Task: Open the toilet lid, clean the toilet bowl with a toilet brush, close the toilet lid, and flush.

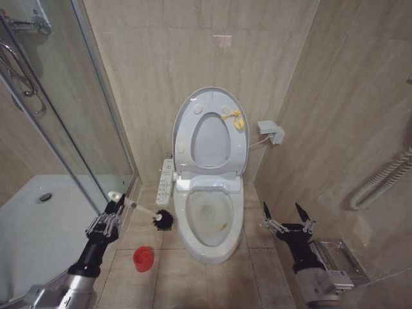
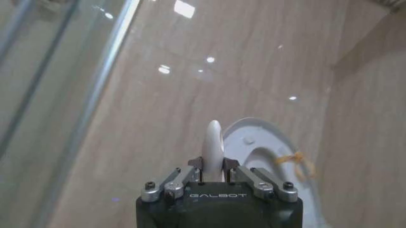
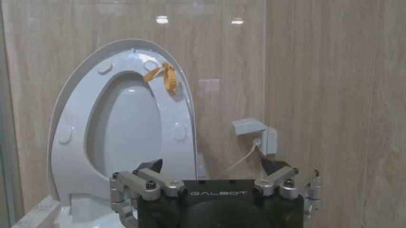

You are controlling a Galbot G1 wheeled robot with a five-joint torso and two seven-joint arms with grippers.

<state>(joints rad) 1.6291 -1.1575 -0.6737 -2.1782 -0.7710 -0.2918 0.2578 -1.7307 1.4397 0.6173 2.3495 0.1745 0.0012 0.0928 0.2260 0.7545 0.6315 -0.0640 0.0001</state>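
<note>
The toilet brush (image 1: 145, 212) is in the left end effector (image 1: 113, 209), at lower left of the head view. Fingers are pinched on the thin white handle near its rounded end; in the left wrist view the handle tip (image 2: 213, 142) sticks up between the closed fingers (image 2: 195, 164). The brush's long axis runs almost horizontal, slightly down toward the right, w/ the dark bristle head (image 1: 163, 219) just beside the left rim of the toilet bowl (image 1: 207, 241), not over the basin. The left arm comes up from the bottom left corner, angled toward centre. The red cup holder (image 1: 143, 258) stands on the floor below the brush.

The right end effector (image 1: 287, 218) hovers at lower right, beside the bowl, fingers spread wide, holding nothing. The toilet lid (image 1: 187, 106) stands upright against the wall at frame centre, the seat (image 1: 239, 145) up against it.
</note>
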